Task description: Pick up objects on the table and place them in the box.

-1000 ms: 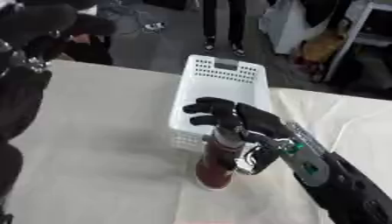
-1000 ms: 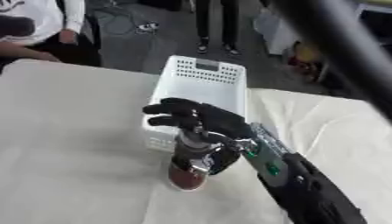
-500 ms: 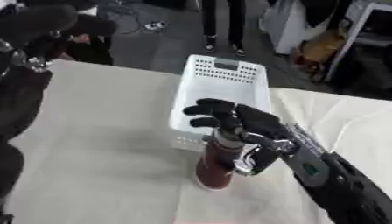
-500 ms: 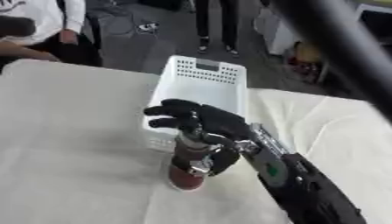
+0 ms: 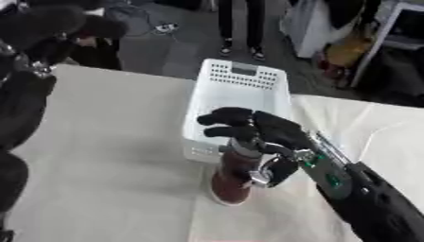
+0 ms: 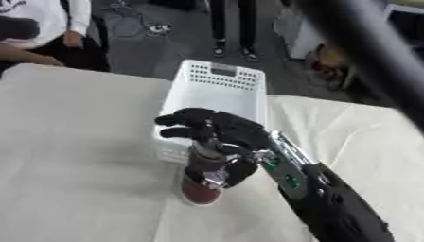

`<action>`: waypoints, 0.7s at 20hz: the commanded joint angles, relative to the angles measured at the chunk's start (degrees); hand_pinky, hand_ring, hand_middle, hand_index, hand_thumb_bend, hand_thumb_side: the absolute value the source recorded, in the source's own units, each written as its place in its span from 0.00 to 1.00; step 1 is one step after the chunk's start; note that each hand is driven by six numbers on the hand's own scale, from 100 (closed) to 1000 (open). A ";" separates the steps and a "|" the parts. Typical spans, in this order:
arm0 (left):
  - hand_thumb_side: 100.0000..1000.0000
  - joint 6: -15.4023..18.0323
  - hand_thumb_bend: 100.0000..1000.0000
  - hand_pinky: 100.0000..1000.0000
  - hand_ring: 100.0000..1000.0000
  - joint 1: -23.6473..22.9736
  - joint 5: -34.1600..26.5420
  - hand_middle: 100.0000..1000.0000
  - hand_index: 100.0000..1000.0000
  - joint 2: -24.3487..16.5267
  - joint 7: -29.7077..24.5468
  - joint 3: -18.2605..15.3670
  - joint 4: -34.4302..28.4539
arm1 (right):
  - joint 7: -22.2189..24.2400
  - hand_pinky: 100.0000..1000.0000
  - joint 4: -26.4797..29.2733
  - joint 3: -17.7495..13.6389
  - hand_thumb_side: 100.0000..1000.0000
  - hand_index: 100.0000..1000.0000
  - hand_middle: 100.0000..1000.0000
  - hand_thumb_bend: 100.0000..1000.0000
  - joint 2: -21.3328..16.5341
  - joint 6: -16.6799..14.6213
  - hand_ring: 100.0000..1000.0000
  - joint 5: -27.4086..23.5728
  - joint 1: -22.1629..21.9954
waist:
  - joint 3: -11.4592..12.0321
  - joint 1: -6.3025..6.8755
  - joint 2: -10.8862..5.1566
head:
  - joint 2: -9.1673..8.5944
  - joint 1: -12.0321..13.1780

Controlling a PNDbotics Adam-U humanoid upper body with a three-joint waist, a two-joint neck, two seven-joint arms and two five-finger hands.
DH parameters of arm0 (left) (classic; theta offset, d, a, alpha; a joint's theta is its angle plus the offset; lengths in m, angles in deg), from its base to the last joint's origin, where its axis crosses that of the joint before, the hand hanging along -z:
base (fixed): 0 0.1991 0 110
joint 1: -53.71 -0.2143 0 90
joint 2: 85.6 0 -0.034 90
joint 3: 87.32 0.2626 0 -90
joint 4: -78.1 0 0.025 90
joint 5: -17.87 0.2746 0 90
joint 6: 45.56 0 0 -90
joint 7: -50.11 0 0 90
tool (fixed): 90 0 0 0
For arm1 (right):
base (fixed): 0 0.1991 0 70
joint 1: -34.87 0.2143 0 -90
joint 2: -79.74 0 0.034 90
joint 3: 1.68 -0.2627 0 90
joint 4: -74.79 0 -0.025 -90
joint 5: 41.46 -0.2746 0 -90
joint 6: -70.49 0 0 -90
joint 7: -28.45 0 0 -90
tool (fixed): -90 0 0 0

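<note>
Here, one right hand [image 5: 265, 137] curls round the top of one dark-red bottle [image 5: 234, 177], upright on the cloth-covered table [image 5: 108, 156], at 6 o'clock from one white perforated basket [image 5: 240, 94]

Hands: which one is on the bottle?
The right hand, fingers curled round the dark red bottle beside the white basket. The left hand shows at the far left, off the table.

Soft, even indoor light; overall blur throughout.
</note>
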 commanded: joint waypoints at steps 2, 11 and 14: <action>0.82 -0.12 0.25 0.88 0.78 0.92 0.31 0.89 0.92 0.05 -0.20 -0.29 -0.92 | -0.96 0.88 -1.61 0.31 1.00 1.00 0.98 0.08 0.01 -0.22 0.87 2.22 0.14 | 0.06 0.19 -0.45 | 0.43 -0.18; 0.82 -0.20 0.25 0.87 0.78 1.08 0.41 0.89 0.92 0.12 -0.39 -0.27 -0.92 | -3.88 0.71 -3.41 0.30 1.00 0.99 0.95 0.06 0.25 -0.52 0.80 5.79 0.28 | 0.14 0.12 -0.36 | 0.12 0.11; 0.82 -0.18 0.25 0.87 0.78 1.04 0.40 0.89 0.92 0.09 -0.43 -0.28 -0.92 | -5.05 0.68 -3.34 0.39 1.00 0.99 0.93 0.05 0.33 -0.66 0.78 6.50 0.19 | 0.09 0.14 -0.39 | 0.03 0.14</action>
